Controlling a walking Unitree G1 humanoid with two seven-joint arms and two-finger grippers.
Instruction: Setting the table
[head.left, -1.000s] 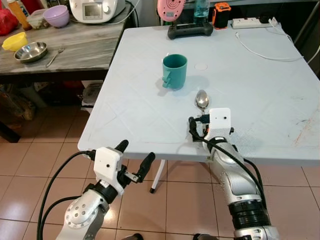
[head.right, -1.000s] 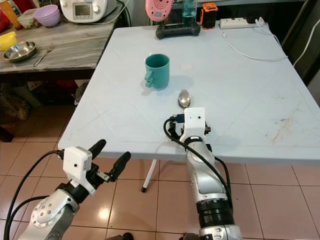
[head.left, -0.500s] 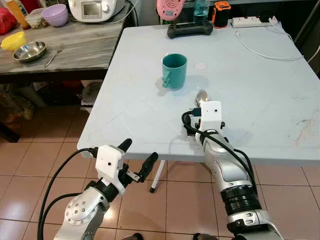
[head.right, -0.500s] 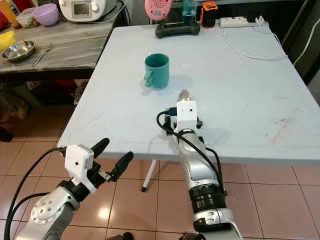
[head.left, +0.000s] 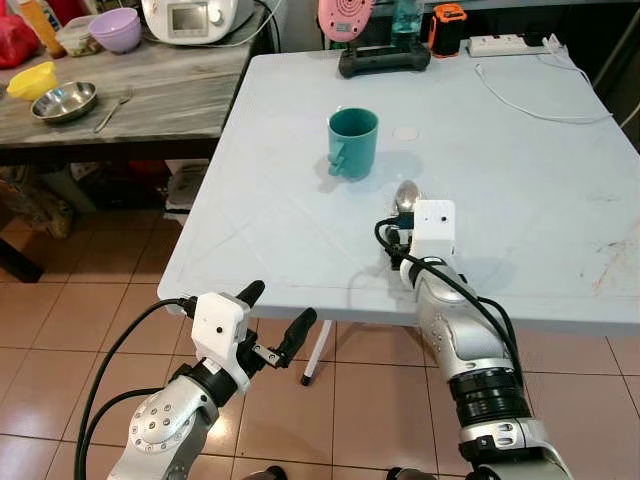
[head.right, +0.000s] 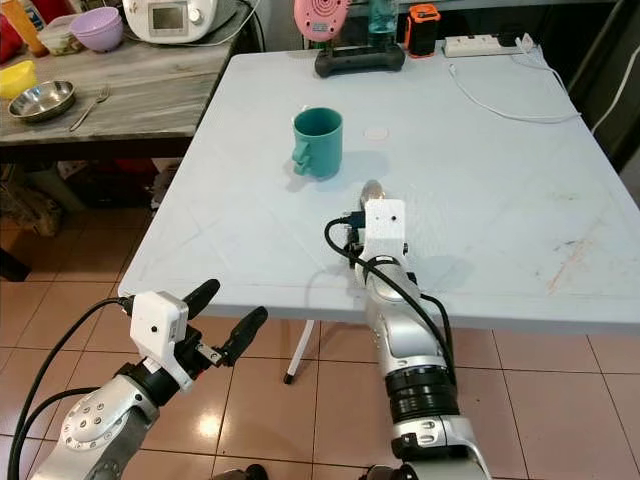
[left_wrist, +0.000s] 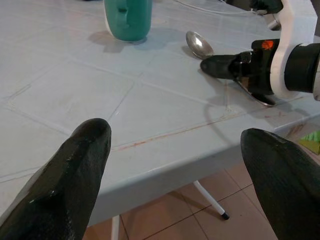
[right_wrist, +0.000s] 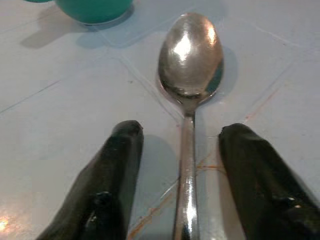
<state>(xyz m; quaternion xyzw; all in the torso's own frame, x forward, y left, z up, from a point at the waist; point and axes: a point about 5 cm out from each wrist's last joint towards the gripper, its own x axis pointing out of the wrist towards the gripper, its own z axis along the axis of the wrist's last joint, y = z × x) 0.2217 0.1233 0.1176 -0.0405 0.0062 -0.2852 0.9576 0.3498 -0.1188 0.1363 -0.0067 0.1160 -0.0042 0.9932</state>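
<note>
The metal spoon (right_wrist: 190, 95) is lying flat on the pale blue table (head.left: 520, 170), bowl pointing toward the teal mug (head.left: 353, 142) that is standing upright just beyond it, near but apart; the right gripper (right_wrist: 183, 175) is sitting low over the handle with its two black fingers (right_wrist: 116, 180) spread apart, one on each side of the handle and neither one touching it; the spoon is therefore resting free, not clamped.

Compared with a second ago, the right arm has swung slightly toward the robot's left and then come back, and the spoon's bowl is showing in much the same spot beside the mug; judgement: the spoon has been set down and released, or is being nudged into line, and the placing step is about finished.

The left gripper (head.left: 272, 318) is held just off the table's near edge over the tiled floor (head.left: 80, 330), fingers apart and holding nothing.

On the wooden side table (head.left: 150, 80) a steel bowl (head.left: 62, 101) and a fork (head.left: 112, 108) are waiting; likely the next items.
</note>
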